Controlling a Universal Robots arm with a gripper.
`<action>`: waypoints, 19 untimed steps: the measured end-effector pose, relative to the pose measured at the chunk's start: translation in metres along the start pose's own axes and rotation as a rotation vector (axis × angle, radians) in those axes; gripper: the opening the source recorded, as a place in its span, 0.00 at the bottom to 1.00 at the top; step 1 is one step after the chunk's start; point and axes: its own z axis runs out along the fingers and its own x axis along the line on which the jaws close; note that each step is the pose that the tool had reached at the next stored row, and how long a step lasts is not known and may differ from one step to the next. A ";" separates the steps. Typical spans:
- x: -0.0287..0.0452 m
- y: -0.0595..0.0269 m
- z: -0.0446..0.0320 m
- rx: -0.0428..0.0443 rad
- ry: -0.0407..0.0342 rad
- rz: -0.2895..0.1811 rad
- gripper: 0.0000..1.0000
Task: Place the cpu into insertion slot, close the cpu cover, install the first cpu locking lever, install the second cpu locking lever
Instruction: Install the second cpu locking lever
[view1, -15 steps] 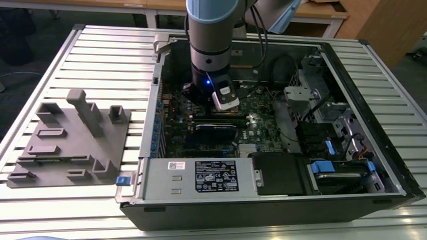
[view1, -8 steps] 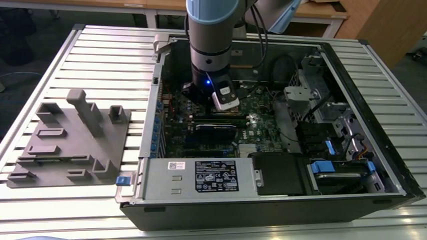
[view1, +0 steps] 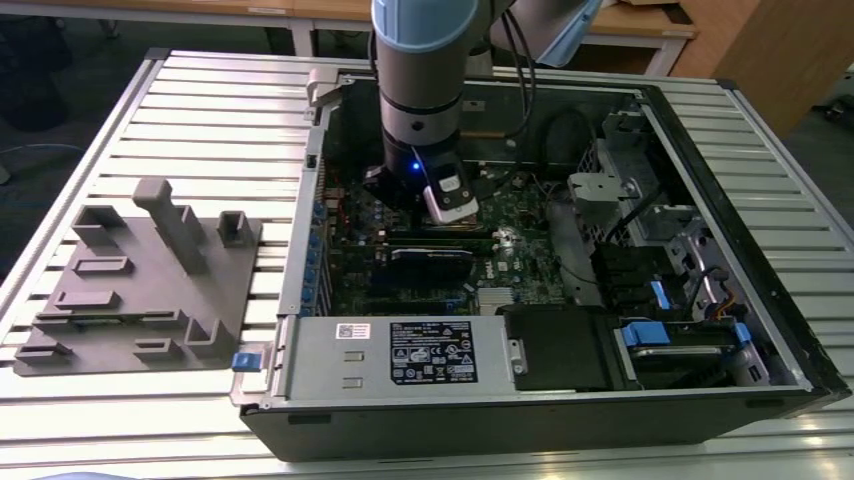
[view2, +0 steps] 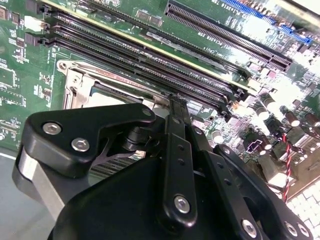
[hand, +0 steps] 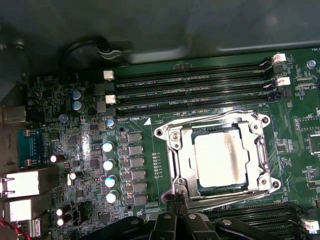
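cpu (hand: 220, 161), a pale silver square, sits in the insertion slot (hand: 186, 150) on the green motherboard (hand: 150, 150), and the cpu cover (hand: 176, 134), a silvery frame, lies closed down around it in the first wrist view. thin metal levers (hand: 220, 116) run along the frame's edges; i cannot tell whether they are latched. long black memory slots (hand: 195, 85) lie just beside the socket.

in the exterior view my arm (view1: 422, 70) reaches straight down into the open computer case (view1: 747, 250), which rests on a slatted metal counter (view1: 200, 120). the gripper (view1: 449, 205) hangs close above the board near the case's middle. in the second wrist view the black jaws look drawn narrow, close over the socket's rim, and i cannot tell whether they hold anything. a grey fixture block (view1: 140, 280) sits on the counter at the exterior view's left, well apart from the case.
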 end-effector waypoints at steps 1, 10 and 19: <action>0.0000 -0.0002 0.0000 -0.0011 0.0001 0.000 0.11; 0.0001 -0.0033 0.0017 -0.0065 0.0008 0.000 0.11; -0.0001 -0.0026 -0.0042 -0.0077 0.0009 0.000 0.11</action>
